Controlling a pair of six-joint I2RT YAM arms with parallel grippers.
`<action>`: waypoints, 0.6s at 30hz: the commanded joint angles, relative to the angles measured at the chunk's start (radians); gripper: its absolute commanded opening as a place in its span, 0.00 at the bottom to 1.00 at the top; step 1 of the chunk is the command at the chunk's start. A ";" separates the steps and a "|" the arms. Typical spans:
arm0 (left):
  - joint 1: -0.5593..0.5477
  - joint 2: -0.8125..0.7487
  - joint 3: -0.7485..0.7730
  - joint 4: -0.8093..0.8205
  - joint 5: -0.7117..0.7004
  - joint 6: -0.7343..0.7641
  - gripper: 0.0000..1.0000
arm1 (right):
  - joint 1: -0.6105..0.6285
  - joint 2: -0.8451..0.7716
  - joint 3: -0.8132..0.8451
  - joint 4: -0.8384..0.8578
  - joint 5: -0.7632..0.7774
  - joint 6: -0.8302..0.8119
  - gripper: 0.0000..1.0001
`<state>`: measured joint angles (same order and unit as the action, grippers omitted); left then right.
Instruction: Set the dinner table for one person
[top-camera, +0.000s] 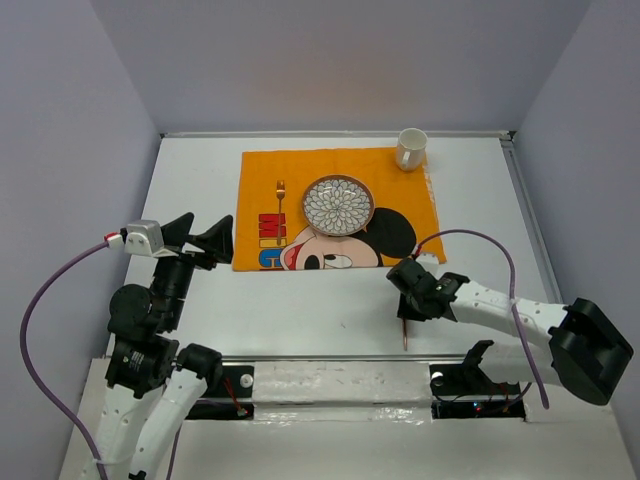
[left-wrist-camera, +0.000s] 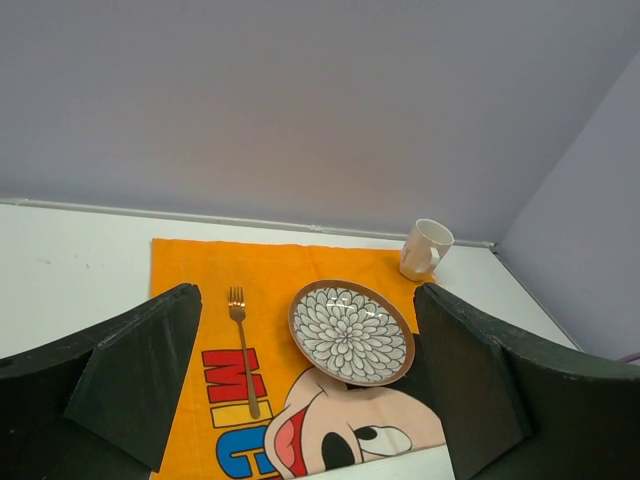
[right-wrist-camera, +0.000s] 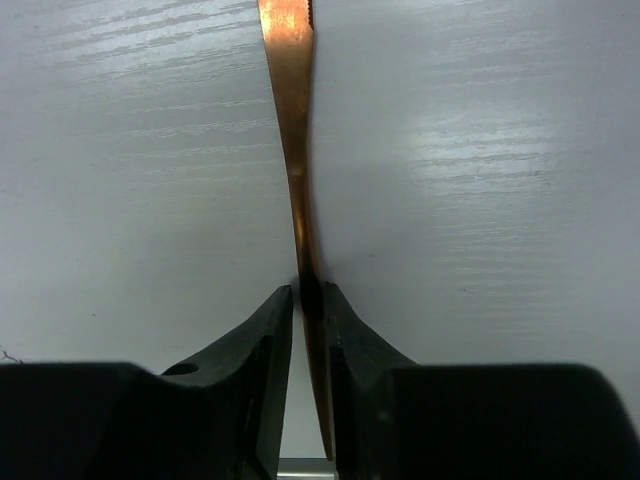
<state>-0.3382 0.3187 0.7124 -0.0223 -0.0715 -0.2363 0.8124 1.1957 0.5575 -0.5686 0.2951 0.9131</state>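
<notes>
Flat white rectangular dinner table (top-camera: 300, 315), lilac-grey walls (top-camera: 60, 150)

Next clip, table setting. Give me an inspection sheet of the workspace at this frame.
Surface: white table, orange placemat at the far middle.
Job's things: plate on the placemat; fork on it, left of the plate; mug at its far right corner; knife off the placemat, by the right arm.
Clutter: nothing seen.
Hands: left hand open, empty, left of the placemat; right hand shut on the knife handle.
Cables: left cable and right cable, purple, loop off the arms.
Surroundings: pale lilac walls on three sides.
</notes>
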 joint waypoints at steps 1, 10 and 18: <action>0.007 0.003 0.009 0.041 0.012 0.008 0.99 | -0.001 0.028 0.012 0.003 -0.042 0.009 0.21; 0.007 -0.003 0.009 0.041 0.016 0.008 0.99 | -0.001 -0.109 0.088 -0.114 -0.034 -0.037 0.00; 0.002 0.003 0.007 0.041 0.012 0.008 0.99 | -0.113 0.000 0.357 0.022 0.047 -0.382 0.00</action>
<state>-0.3382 0.3183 0.7124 -0.0223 -0.0635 -0.2363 0.7883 1.1095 0.7708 -0.6811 0.2916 0.7677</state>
